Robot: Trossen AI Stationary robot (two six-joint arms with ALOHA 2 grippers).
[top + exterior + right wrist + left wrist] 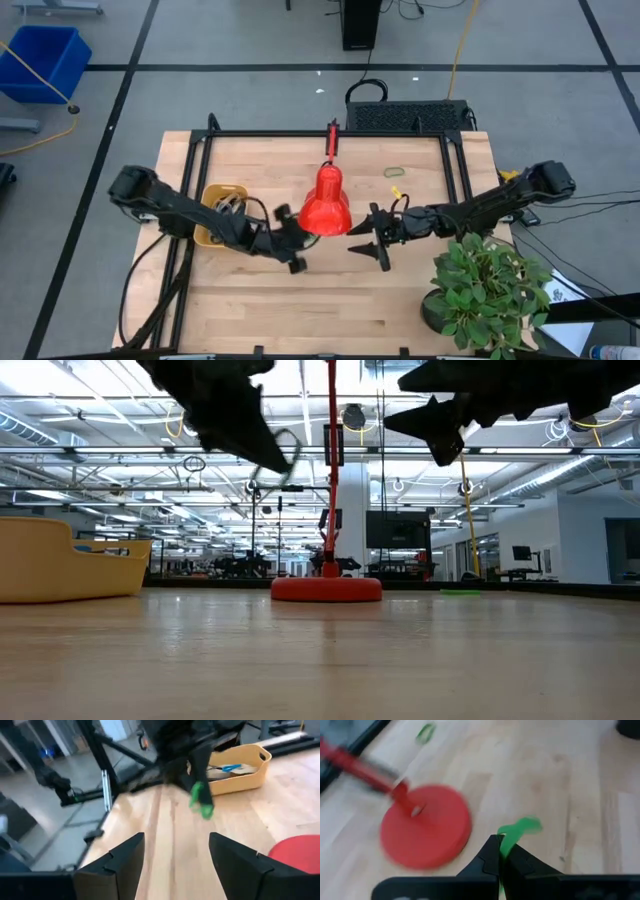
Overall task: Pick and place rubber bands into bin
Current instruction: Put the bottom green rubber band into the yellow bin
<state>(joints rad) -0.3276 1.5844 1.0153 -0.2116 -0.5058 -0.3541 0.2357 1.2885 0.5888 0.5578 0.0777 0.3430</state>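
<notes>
The left gripper (499, 851), closed on a green rubber band (516, 834) above the table right of the yellow bin (222, 212), could drop it short if that thin pinch slips, while the right gripper (176, 851) hangs open nearby.

Red lamp (325, 200) stands between both claws; bare table (330, 300) nearer.

The wooden surface (330, 290) carries a red lamp (325, 200) and a yellow bin (222, 212). A potted plant (485, 290) stands at 1 corner, and a green rubber band (393, 171) lies near the back edge.
</notes>
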